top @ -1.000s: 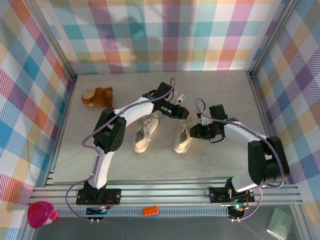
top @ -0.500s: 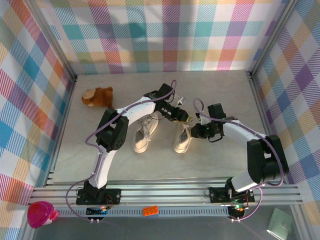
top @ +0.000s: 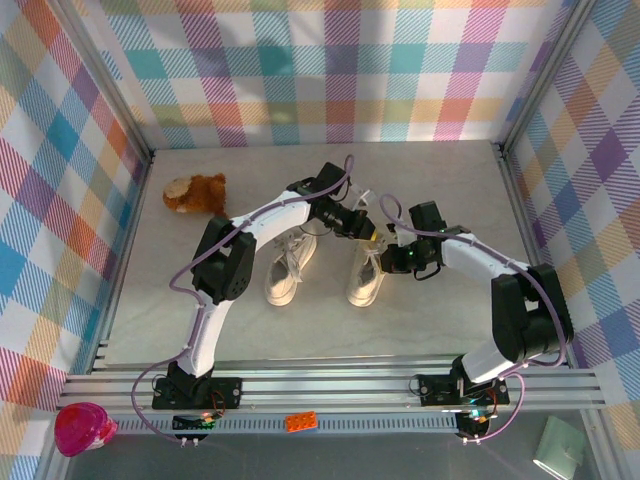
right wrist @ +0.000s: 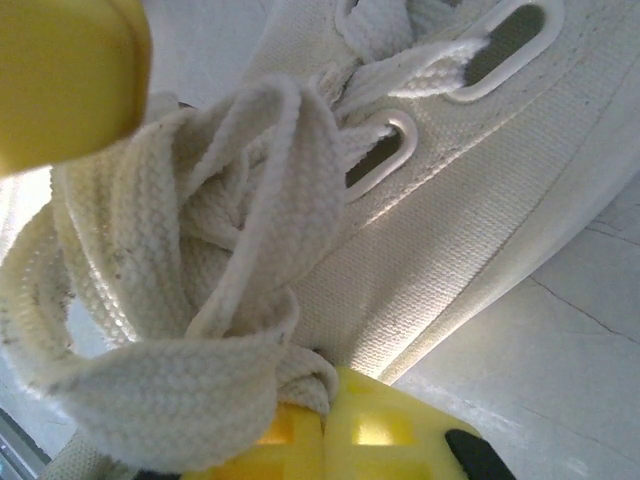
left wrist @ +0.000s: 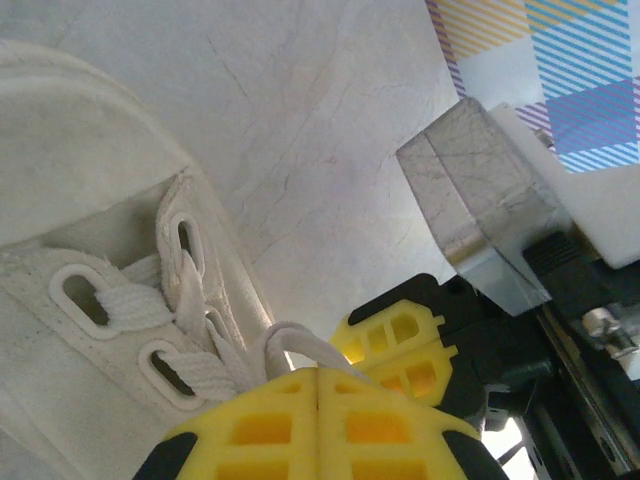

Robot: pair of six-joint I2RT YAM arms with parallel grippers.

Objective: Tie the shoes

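pair: left shoe [top: 288, 262] and right shoe [top: 364, 275] lie side by side in the middle of the table [top: 460, 200], toes toward the far edge.
worked shoe: right shoe, long axis running near to far; its lace [right wrist: 190, 300] bunches on the far, toe side of the ankle opening.
left gripper [top: 368, 232]: fingers pressed flat together, with a loop of lace coming out from between them in the left wrist view; its arm reaches over the left shoe to the far-left side of the bunch.
right gripper [top: 388, 258]: pads closed on a thick fold of lace in the right wrist view; it sits just right of the shoe's far end.
key relation: both grippers meet at one bunch, nearly touching, with the lace between them; a tightening pull would likely go apart, left and right, across the shoe's long axis.
nearer arm: right arm, judged by its base; the left arm is stretched across.
hidden: from above the arms cover the bunch, so bow, knot or tangle cannot be told, nor which strand each gripper has.
bystander: plush toy [top: 195, 192], far left, well apart.
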